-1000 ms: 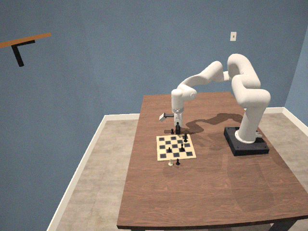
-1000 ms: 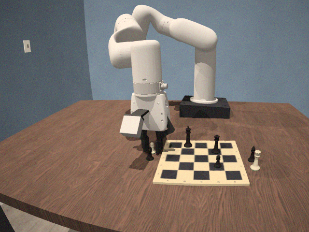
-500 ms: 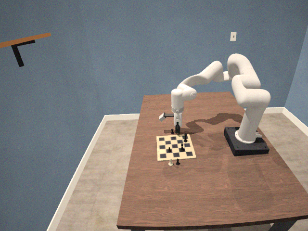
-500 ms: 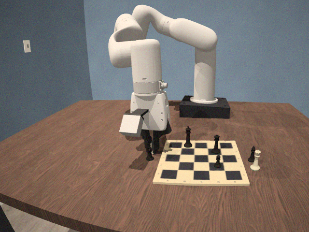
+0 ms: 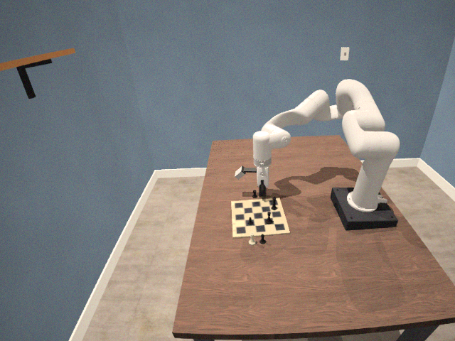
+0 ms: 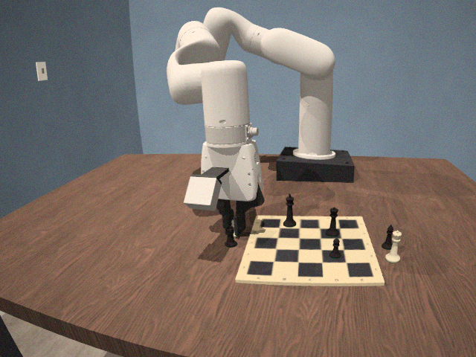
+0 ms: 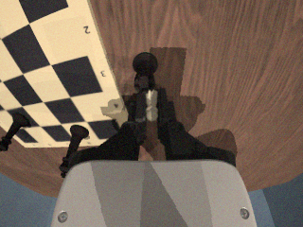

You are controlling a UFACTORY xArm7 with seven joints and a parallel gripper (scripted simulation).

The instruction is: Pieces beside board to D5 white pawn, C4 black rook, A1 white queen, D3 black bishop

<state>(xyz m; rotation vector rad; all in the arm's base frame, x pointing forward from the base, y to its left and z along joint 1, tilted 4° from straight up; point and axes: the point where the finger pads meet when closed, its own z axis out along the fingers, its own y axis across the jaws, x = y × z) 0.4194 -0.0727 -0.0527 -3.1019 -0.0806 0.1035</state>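
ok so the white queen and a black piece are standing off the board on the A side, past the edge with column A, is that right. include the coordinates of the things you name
Not the A side: the exterior view shows the white queen point(image 5: 252, 239) point(image 6: 393, 249) and a black piece point(image 5: 262, 239) point(image 6: 388, 238) off the board point(image 5: 233, 235) point(image 6: 307, 283) past column E. They are indeed standing.

Seen from the exterior view, a small black chess piece point(image 5: 254, 194) point(image 6: 230, 237) point(image 7: 145, 63) stands just beside the tool point(image 5: 262, 195) point(image 6: 233, 233) point(image 7: 151, 105), blocking its near side. The flat cream-and-dark board point(image 5: 233, 220) point(image 6: 309, 284) point(image 7: 108, 61) lies low to the right. A tall black king point(image 5: 274, 204) point(image 6: 289, 213) and black queen point(image 5: 269, 218) point(image 6: 332, 223) obstruct low passage over its far half; column C leaves a gap between them. The near row gives a lane.
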